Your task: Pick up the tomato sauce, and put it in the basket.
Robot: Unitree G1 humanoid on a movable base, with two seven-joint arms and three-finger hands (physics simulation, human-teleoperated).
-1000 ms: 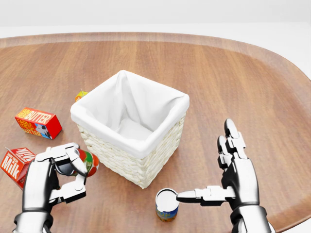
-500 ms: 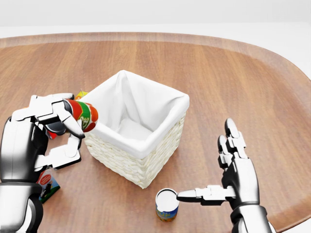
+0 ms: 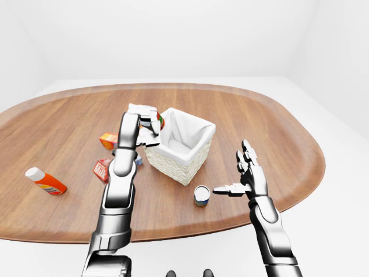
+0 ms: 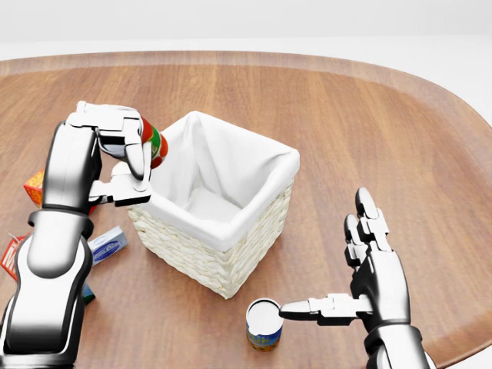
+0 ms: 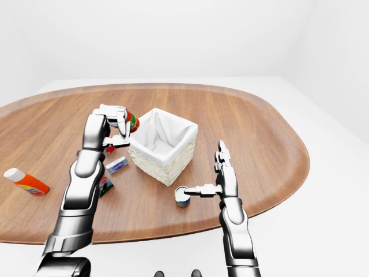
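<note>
The tomato sauce point(image 4: 154, 143) is a red and green can. My left hand point(image 4: 135, 164) is shut on it and holds it tilted in the air, just above the left corner of the basket's rim in the head view. The basket point(image 4: 194, 257) is white wicker with a white cloth liner and stands in the middle of the wooden table; its inside looks empty. My right hand point(image 4: 338, 269) is open and empty at the lower right, with its thumb pointing at a small can.
A white-topped can point(image 4: 264, 324) stands below the basket beside my right thumb. Left of the basket lie an orange butter box point(image 4: 34, 187), a milk carton point(image 4: 8, 254) and a small blue box point(image 4: 107, 244). An orange bottle point(image 3: 46, 180) lies far left.
My left hand has lifted the tomato sauce from table height up and to the right, to the basket's left rim. My right hand and the small can have not moved.
</note>
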